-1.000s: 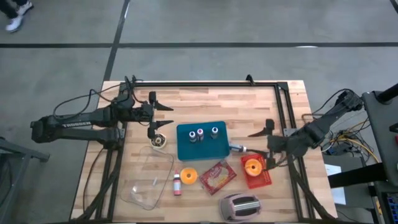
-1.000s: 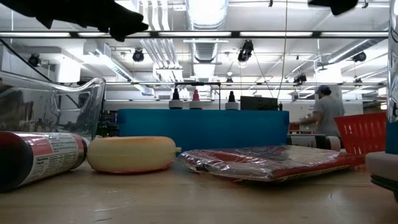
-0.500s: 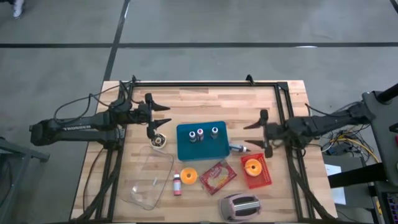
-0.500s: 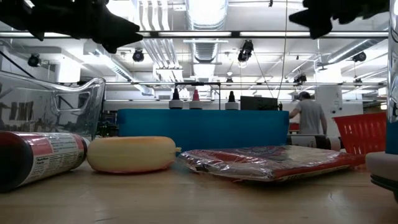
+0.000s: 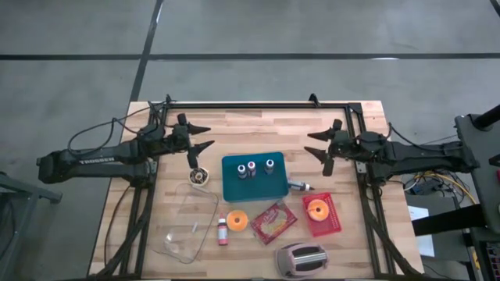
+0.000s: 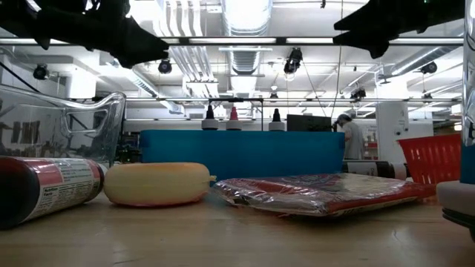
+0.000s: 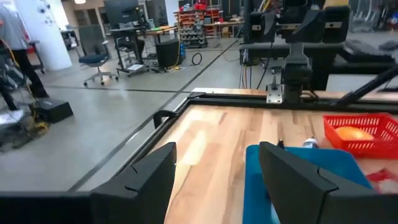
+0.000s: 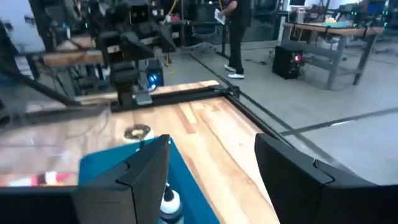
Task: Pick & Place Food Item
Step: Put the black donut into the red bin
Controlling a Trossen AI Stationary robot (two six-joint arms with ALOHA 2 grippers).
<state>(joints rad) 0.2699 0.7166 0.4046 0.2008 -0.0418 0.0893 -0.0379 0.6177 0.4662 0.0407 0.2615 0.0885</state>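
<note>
An orange round food item [image 5: 317, 208] lies in the red basket [image 5: 331, 225] at the table's near right. A second orange round item [image 5: 237, 221] and a red packet [image 5: 273, 221] lie on the table in front of the blue tray [image 5: 253, 186], which carries three small bottles. My left gripper [image 5: 209, 136] hangs open and empty above the table, left of the tray's far corner. My right gripper [image 5: 312, 144] hangs open and empty, right of the tray and on the far side of the basket. Both show open in their wrist views [image 7: 217, 149] [image 8: 212, 142].
A small round tin [image 5: 200, 177] sits left of the tray. A clear glass container [image 5: 187, 222] and a small red bottle [image 5: 222, 229] lie near the front left. A silver toaster [image 5: 301, 259] stands at the front edge. A small tube [image 5: 299, 186] lies beside the tray. A black frame [image 5: 258, 104] borders the far edge.
My right gripper has drawn away from the red basket, rising and going toward the table's far edge, and has stayed open. The orange item has stayed in the basket. My left gripper has shifted slightly toward the far edge.
</note>
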